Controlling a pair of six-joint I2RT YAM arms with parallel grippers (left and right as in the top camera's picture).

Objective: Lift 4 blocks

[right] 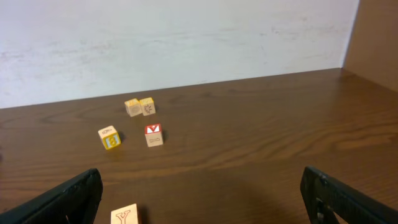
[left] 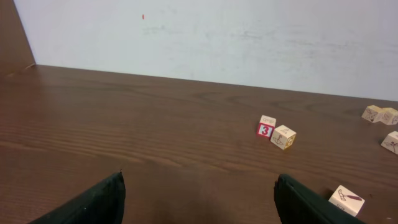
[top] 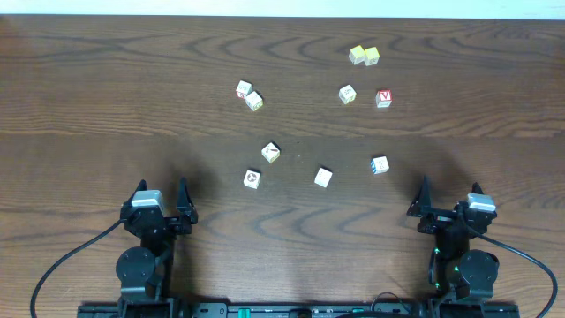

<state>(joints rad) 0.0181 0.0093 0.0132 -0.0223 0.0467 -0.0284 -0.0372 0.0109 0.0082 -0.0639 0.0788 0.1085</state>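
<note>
Several small whitish blocks lie scattered and apart in the middle of the table: one point(top: 270, 152), one point(top: 252, 179), one point(top: 323, 177) and one with a blue print point(top: 380, 164). My left gripper point(top: 161, 190) stands open near the front left edge, nothing between its fingers. In the left wrist view the gripper point(left: 199, 177) is wide open, with a block point(left: 347, 200) just right of its right finger. My right gripper point(top: 450, 190) is open at the front right. The right wrist view shows the gripper point(right: 200, 171) empty, a block printed Y point(right: 124, 216) by its left finger.
Farther back lie a pair of cubes point(top: 249, 95), a yellowish cube point(top: 348, 94), a red-faced cube point(top: 383, 98) and two yellow-tinted cubes point(top: 364, 56). A white wall point(left: 217, 37) closes the far table edge. Cables trail from both grippers.
</note>
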